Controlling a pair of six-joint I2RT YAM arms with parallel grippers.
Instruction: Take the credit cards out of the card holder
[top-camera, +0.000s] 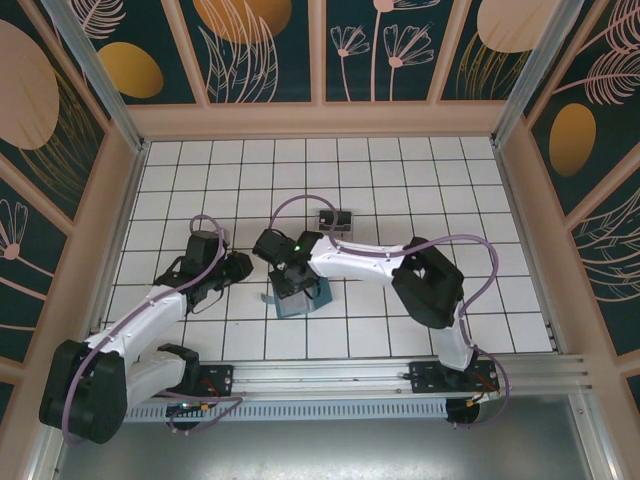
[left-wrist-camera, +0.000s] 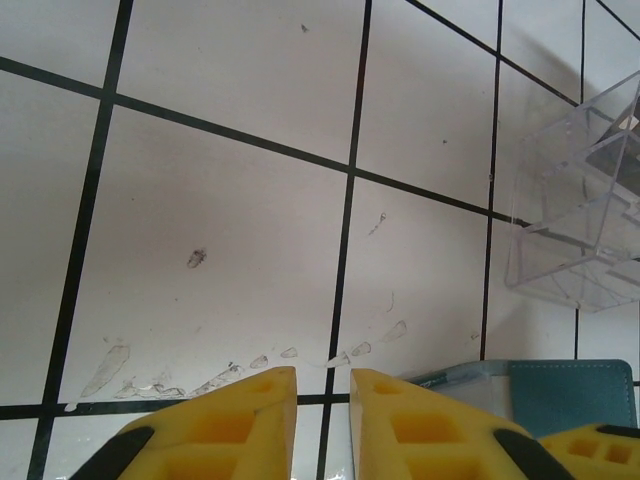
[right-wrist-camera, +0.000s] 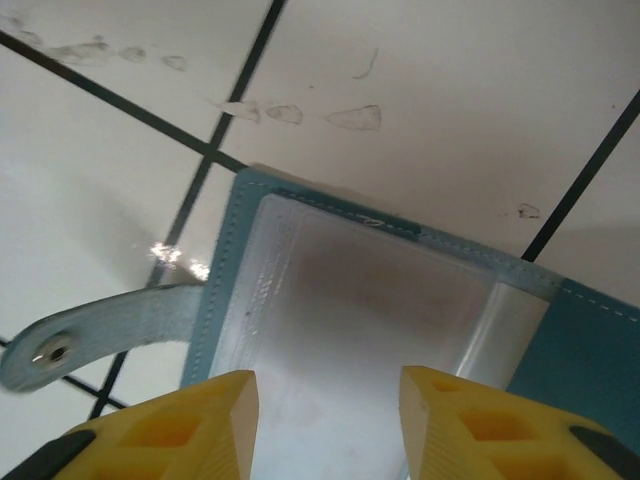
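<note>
Seeing my right tool (right-wrist-camera: 325, 385) half spread over the glossy pocket (right-wrist-camera: 380, 320) of the stitched teal card holder (right-wrist-camera: 590, 350); left tool (left-wrist-camera: 322, 380) barely parted, empty.

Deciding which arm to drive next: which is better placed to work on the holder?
Right. The right gripper hangs open over the clear pocket of the holder; the left gripper sits beside it over bare tile, jaws only slightly apart.

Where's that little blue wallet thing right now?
In the top view the card holder lies near the centre, directly under the right gripper, with the clear tray a little beyond it.
</note>
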